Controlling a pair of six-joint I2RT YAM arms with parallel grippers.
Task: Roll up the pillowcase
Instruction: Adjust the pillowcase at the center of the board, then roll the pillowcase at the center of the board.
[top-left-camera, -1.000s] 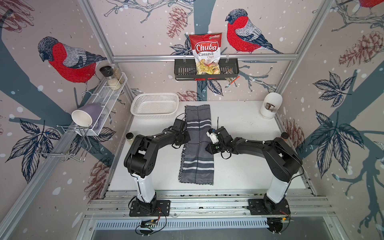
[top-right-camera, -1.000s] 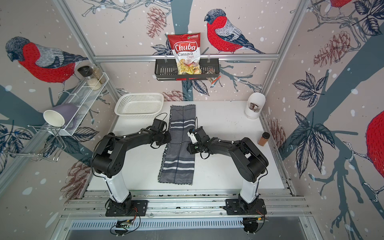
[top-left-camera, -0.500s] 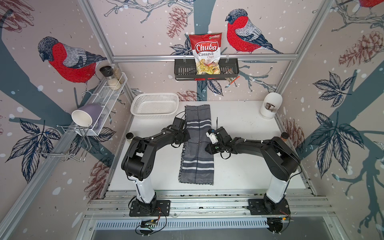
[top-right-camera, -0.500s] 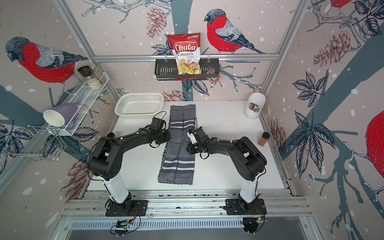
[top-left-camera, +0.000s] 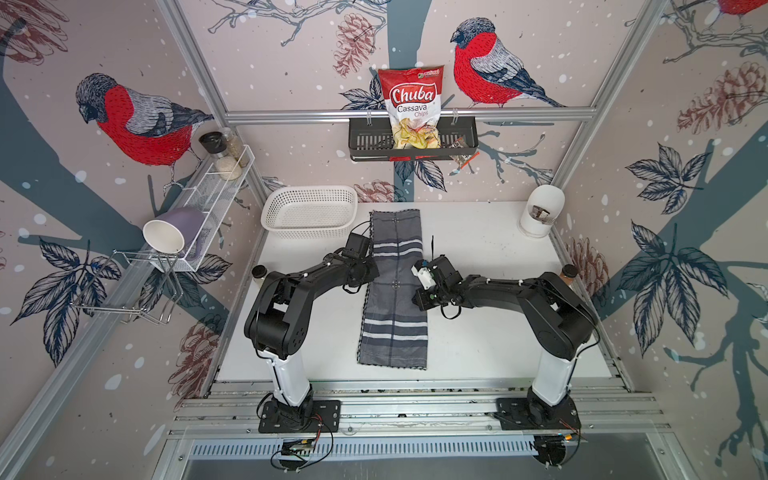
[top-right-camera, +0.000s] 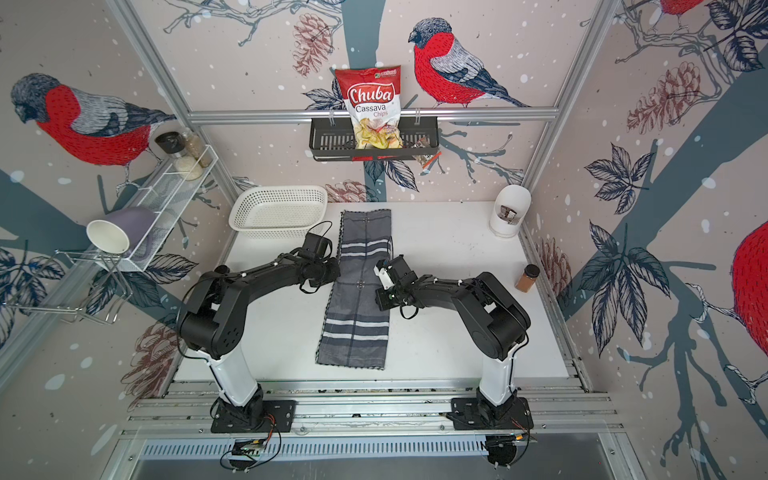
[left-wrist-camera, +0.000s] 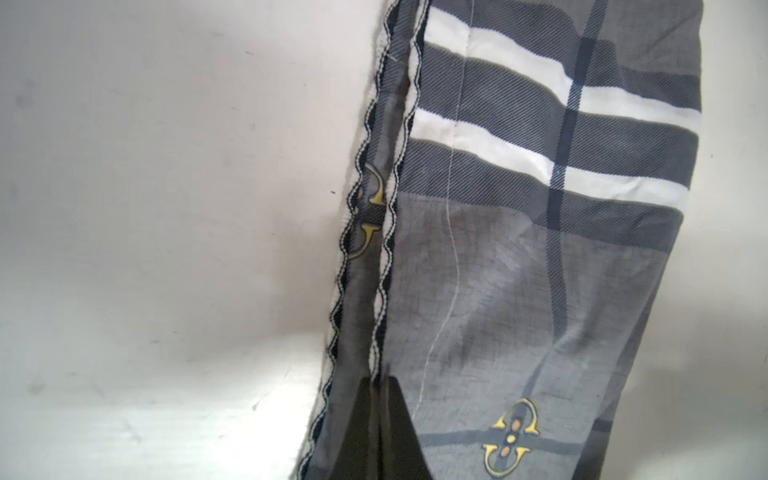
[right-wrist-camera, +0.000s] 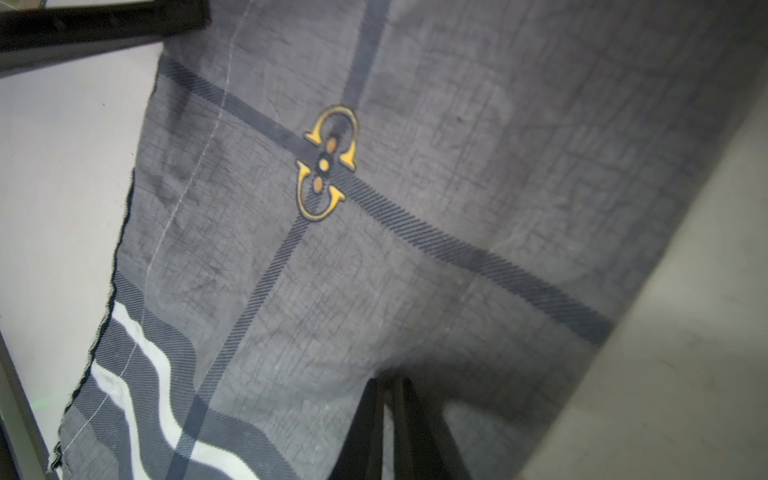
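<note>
A: Where is it?
B: On the white table (top-left-camera: 490, 257), between the arms. The pillowcase (top-left-camera: 395, 307) is a long, narrow strip lying flat, not yet rolled.
A: And the grips?
B: The left gripper (left-wrist-camera: 378, 380) is clenched on the stitched hem (left-wrist-camera: 365, 270). The right gripper (right-wrist-camera: 390, 382) pinches puckered cloth at the opposite long edge, mid-length.
A: Advice?
B: I'd hold both pinches level and move them together, so the strip doesn't skew.
A: Its axis?
B: It runs from the bases toward the back wall, leaning slightly, with the far end just beside the basket (top-left-camera: 309, 210).
</note>
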